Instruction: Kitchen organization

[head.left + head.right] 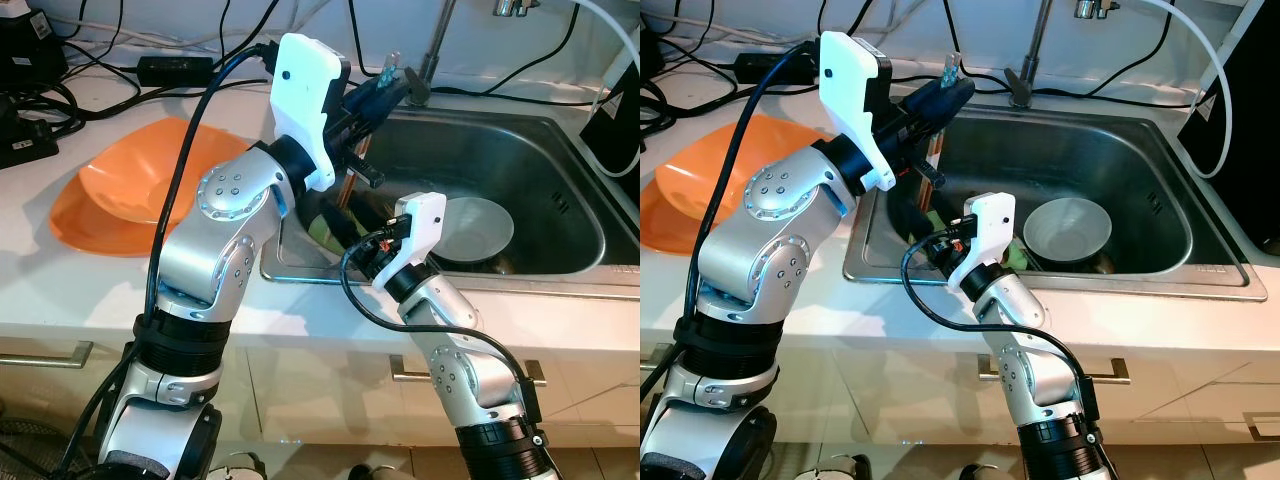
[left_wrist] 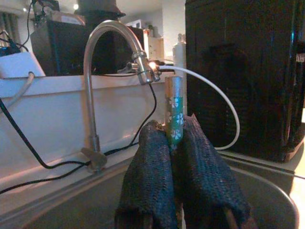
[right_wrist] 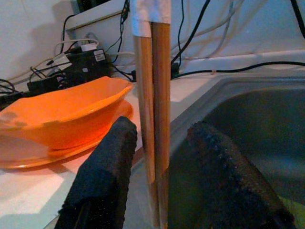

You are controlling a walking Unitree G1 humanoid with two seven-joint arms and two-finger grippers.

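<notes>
Chopsticks (image 3: 153, 119): a pair of light wooden sticks, upper ends patterned green with small white flowers, seen in the left wrist view (image 2: 174, 114). They hang upright over the left edge of the sink (image 1: 560, 150).

Left gripper (image 2: 172, 136): fingers (image 2: 147, 176) pressed together, clamped on the patterned top of the chopsticks, raised above the sink's left rear corner close to the faucet (image 2: 102, 76).

Right gripper (image 3: 159, 138): lower, at the sink's front left part. Fingers (image 3: 105, 176) spread apart, one on each side of the chopsticks' wooden shafts; shafts pass through the gap, nearer the finger on the bench side. Contact cannot be told.

Sink: stainless, holds a white bowl (image 1: 475, 228), upright, toward the front middle. Something green (image 1: 1018, 255) lies under the right arm, too hidden to identify.

Bench (image 1: 60, 290): white; an orange bowl (image 1: 140, 175) sits on an orange plate (image 3: 28, 160) left of the sink. Black cables (image 1: 90, 95) and a black adapter (image 1: 175, 68) lie behind it.
</notes>
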